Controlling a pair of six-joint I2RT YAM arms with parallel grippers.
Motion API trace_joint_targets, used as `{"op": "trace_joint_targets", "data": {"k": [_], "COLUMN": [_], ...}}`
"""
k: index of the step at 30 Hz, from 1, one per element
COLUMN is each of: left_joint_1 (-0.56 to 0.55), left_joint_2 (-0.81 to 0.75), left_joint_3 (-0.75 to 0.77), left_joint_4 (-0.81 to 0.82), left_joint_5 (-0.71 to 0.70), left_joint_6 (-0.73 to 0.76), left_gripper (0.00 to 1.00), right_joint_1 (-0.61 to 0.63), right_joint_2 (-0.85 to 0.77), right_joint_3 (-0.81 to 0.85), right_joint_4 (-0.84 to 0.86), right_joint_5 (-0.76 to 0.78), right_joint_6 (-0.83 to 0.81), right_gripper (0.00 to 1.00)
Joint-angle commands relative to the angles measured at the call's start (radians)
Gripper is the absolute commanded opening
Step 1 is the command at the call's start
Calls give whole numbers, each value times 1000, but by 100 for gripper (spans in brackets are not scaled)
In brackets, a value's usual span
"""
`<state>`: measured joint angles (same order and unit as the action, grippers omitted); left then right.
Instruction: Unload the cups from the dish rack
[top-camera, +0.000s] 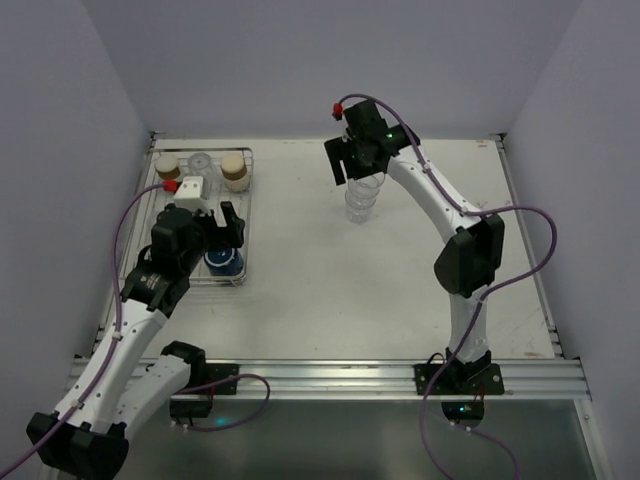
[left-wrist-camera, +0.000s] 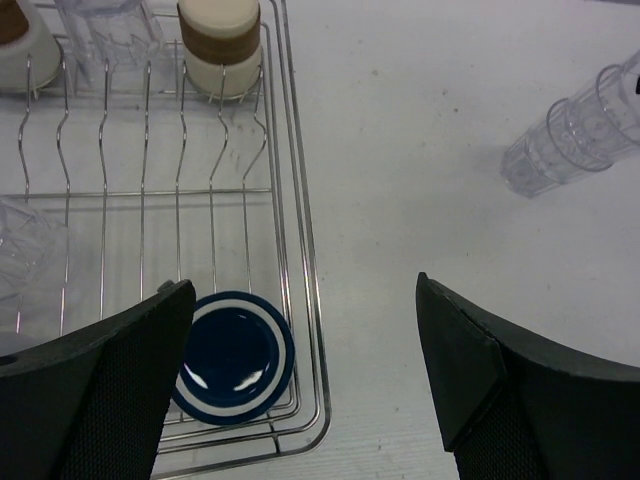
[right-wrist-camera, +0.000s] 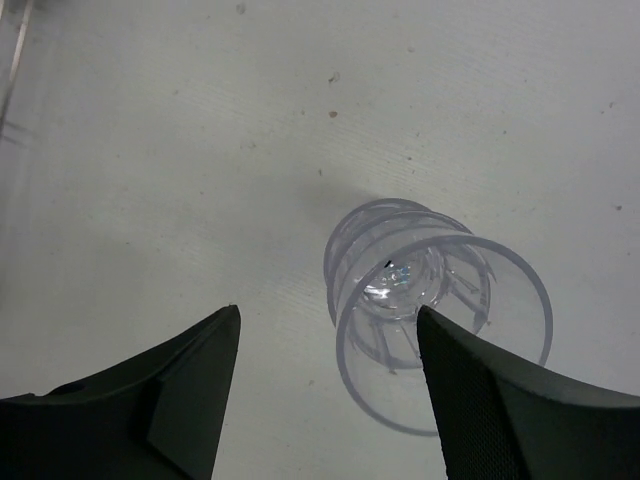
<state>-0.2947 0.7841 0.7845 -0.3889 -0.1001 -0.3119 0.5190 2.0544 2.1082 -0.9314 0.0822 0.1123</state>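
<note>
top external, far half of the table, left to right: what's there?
tan cup → clear tumbler → second tan cup, all three in the dish rack → stack of clear tumblers out on the table.

The dish rack (left-wrist-camera: 300, 250) is silver wire. In its near right corner, the dark navy cup (left-wrist-camera: 235, 357) carries one white ring. At the rack's far end, the cream cup (left-wrist-camera: 220, 45) wears a brown band. Right of the rack, the stacked tumblers (left-wrist-camera: 575, 135) are clear and ridged. My left fingers (left-wrist-camera: 90, 400) are black, with a mesh texture.
</note>
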Motion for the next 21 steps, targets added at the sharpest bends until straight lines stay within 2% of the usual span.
{"op": "trace_joint_targets", "data": {"k": [1, 6, 8, 9, 10, 11, 13, 16, 18, 21], "left_joint_1": [8, 8, 9, 9, 14, 28, 75, 155, 204, 216], "left_joint_2": [52, 127, 181, 211, 280, 314, 424, 562, 660, 785], "left_joint_3": [97, 156, 186, 206, 246, 271, 344, 419, 471, 550], "left_joint_4": [27, 108, 125, 128, 131, 131, 140, 191, 226, 248], "left_joint_5": [-81, -104, -176, -202, -246, -245, -234, -248, -230, -256], "left_joint_6": [-58, -151, -162, -162, -167, -167, -165, -148, -129, -63], "left_gripper": [93, 90, 89, 89, 89, 89, 89, 89, 89, 89], "right_joint_1": [24, 39, 42, 42, 44, 44, 45, 58, 70, 78], "right_joint_2": [-208, -436, -565, -606, -646, -715, -769, -836, -856, -879], "right_joint_3": [-84, -344, -525, -586, -703, -761, -886, -997, -1014, -1034], "right_joint_4": [106, 350, 451, 559, 609, 700, 768, 876, 872, 881], "right_joint_5": [-74, -159, -221, -243, -265, -284, -338, -418, -436, -415], "right_joint_6": [-4, 82, 121, 169, 196, 219, 280, 339, 352, 331], "right_gripper": [75, 76, 74, 73, 73, 72, 71, 70, 69, 69]}}
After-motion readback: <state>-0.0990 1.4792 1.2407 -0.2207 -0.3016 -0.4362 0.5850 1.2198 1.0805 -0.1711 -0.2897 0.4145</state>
